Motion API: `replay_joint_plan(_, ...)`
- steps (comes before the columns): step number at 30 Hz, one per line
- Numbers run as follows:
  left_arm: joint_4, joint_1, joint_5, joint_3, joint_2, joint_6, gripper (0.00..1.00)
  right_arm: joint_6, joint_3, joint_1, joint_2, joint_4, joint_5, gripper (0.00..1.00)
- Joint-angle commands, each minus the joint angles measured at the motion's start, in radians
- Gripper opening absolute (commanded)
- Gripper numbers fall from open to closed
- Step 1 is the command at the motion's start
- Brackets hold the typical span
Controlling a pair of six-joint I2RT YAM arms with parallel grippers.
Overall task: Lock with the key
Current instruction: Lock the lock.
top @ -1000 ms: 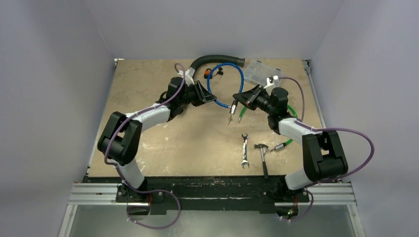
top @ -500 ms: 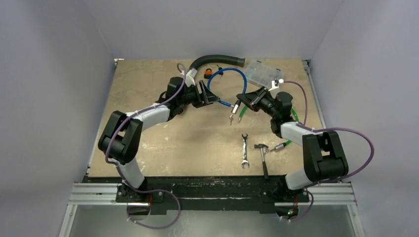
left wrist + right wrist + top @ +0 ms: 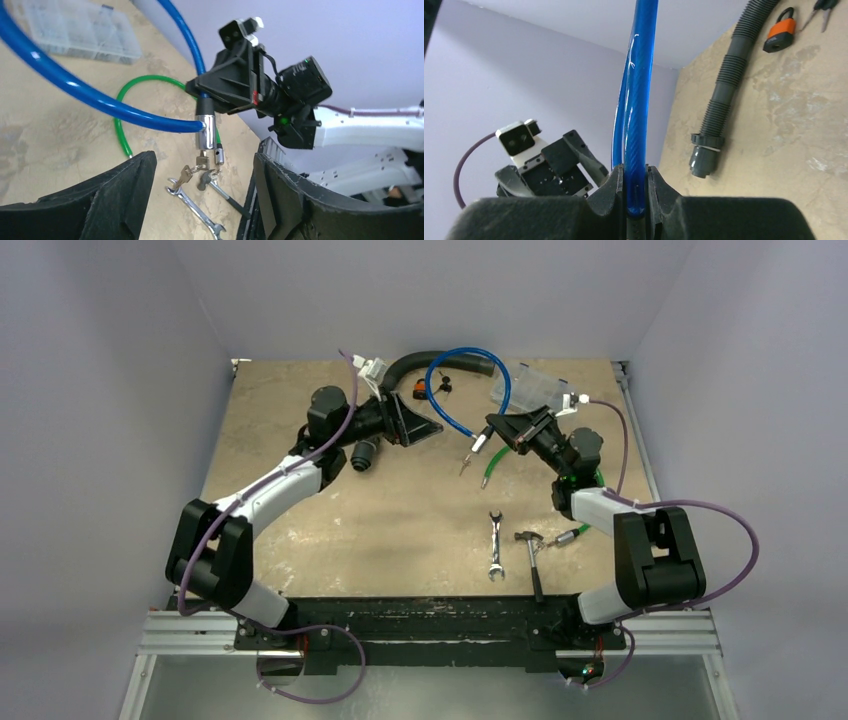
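A blue cable lock [image 3: 468, 380] hangs in the air, its loop arching over the back of the table. My right gripper [image 3: 500, 432] is shut on the cable [image 3: 636, 115] just above the chrome lock cylinder [image 3: 205, 131]. A key [image 3: 201, 161] sticks out of the cylinder's lower end, and a second key [image 3: 184, 175] dangles from its ring. The keys [image 3: 466, 462] hang well above the table. My left gripper [image 3: 425, 428] is open and sits a short way left of the cylinder. Nothing lies between its fingers [image 3: 125, 190], which frame the keys from a distance.
A green cable [image 3: 490, 468] lies under the right gripper. A wrench [image 3: 494, 545] and a hammer [image 3: 533, 555] lie nearer the front. At the back are a black corrugated hose [image 3: 440, 362], an orange padlock [image 3: 421, 390] and a clear plastic box [image 3: 528, 388].
My left gripper has opened and risen higher above the table. The right gripper has lifted the blue cable, so its loop now stands higher and further back.
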Motion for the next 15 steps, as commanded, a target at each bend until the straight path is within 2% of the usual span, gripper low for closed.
replay_joint_plan(1,0.003,-0.051,0.074,-0.021,-0.060,0.192,0.73,0.087,0.059,-0.003,-0.038,0.170,0.011,0.00)
replay_joint_plan(7,-0.031,-0.098,0.058,-0.005,-0.059,0.243,0.61,0.116,0.089,-0.002,-0.055,0.175,0.026,0.00)
replay_joint_plan(15,-0.081,-0.158,0.007,0.061,-0.017,0.286,0.56,0.127,0.116,0.004,-0.066,0.171,0.041,0.00)
